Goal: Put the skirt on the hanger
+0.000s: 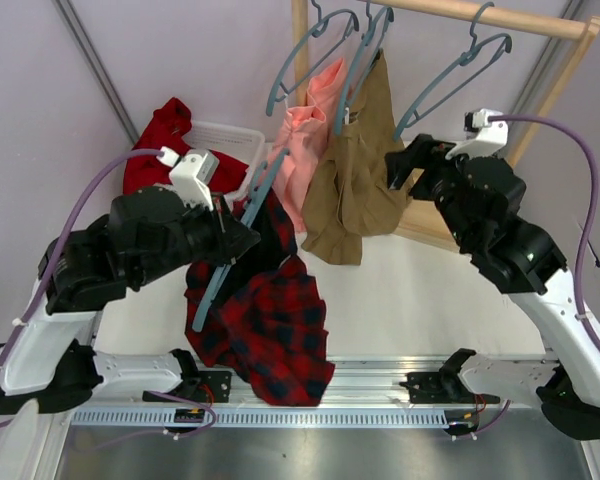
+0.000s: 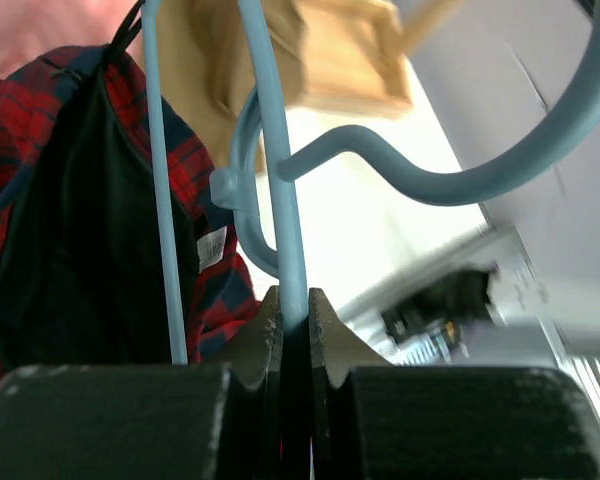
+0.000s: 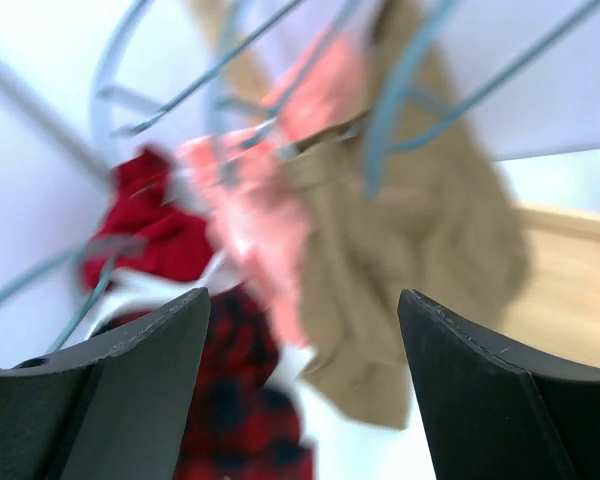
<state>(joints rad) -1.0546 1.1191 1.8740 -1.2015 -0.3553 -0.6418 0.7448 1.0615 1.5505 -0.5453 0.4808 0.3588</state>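
Hanging from the hanger (image 1: 209, 293), the skirt (image 1: 280, 330) droops in a bunch over the counter's (image 1: 420, 290) near side. Left jaws are pinched shut on the hanger's thin rod, just below the hook, w/ hanger slanted. Right jaws are wide apart, nothing btwn them, up nr the tan garment (image 1: 355, 190).

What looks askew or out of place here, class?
The hanger gripped in the left tool is steeply tilted rather than level. The plaid skirt hangs bunched on it, inside partly showing, not spread flat.
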